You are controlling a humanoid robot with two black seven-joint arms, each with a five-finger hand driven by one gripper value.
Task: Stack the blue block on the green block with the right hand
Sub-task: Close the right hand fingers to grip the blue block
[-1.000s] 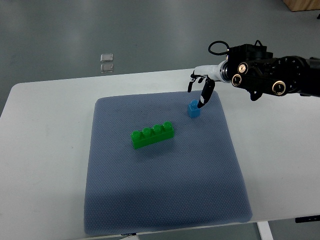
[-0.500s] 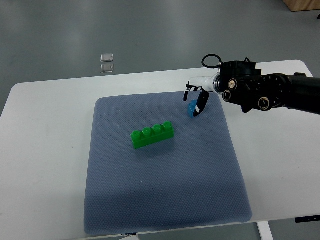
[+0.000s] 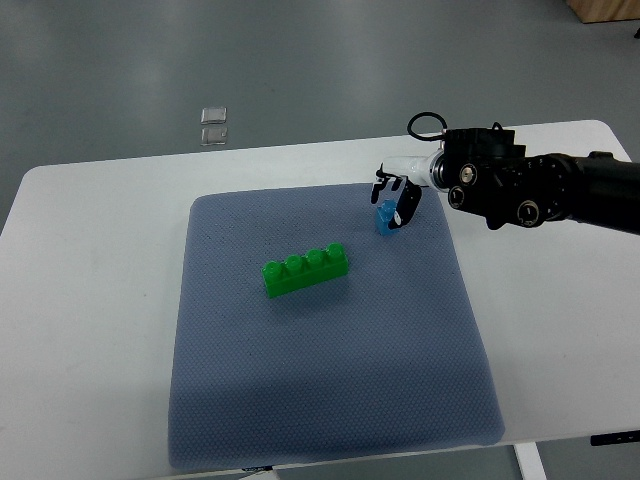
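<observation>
**Blue block: at the hand, far right of the mat, not yet stacked**

Blue block (image 3: 384,218): small, single unit. Located near the far right corner of the grey-blue mat (image 3: 320,380), well apart from the green block (image 3: 306,270). Appears slightly tilted compared with a second ago, when it sat square on the mat; lifted or merely tipped, cannot tell.

Right hand (image 3: 398,203): dark fingers curled down around the block's top and right side, apparently pinching it. Moved in from one second ago, when only a fingertip touched the block; shifted little over the last half second. Judged: grasp closing or just made, carry toward the green block yet to come.

Green block: four studs in a row, lying slantwise near the mat's centre, unmoved across all pictures, top bare.

Tabletop (image 3: 90,300): white, carrying the mat. Two small clear squares (image 3: 213,124) on the floor beyond its far edge.

Left hand: absent from view.

Hard to make out: finger contact on the block's far side, hidden by the hand itself; whether the block's base has cleared the mat; right arm cut off at the picture's right edge.
</observation>
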